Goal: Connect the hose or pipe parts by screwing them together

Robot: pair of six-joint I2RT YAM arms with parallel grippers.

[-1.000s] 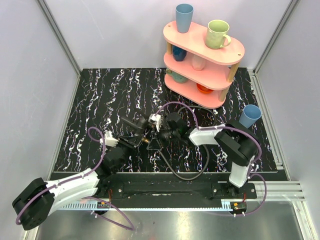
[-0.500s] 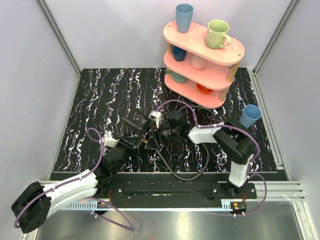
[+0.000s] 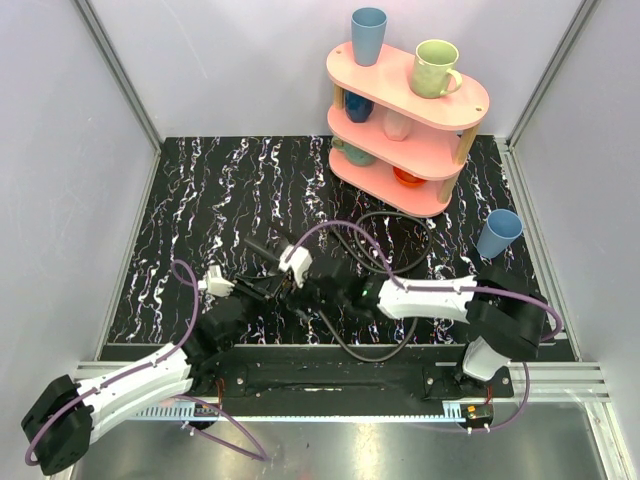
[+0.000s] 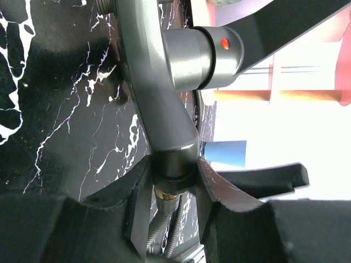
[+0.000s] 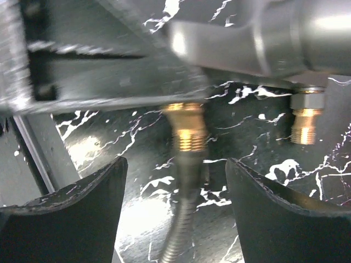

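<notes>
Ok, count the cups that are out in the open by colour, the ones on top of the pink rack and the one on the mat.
Blue cups: 2, one on top of the rack, one on the mat
Green mugs: 1, on top of the rack
Total: 3

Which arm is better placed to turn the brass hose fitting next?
Right. The right gripper stands open astride the brass hose fitting; the left gripper is clamped on the grey angled piece, probably bracing it.
</notes>
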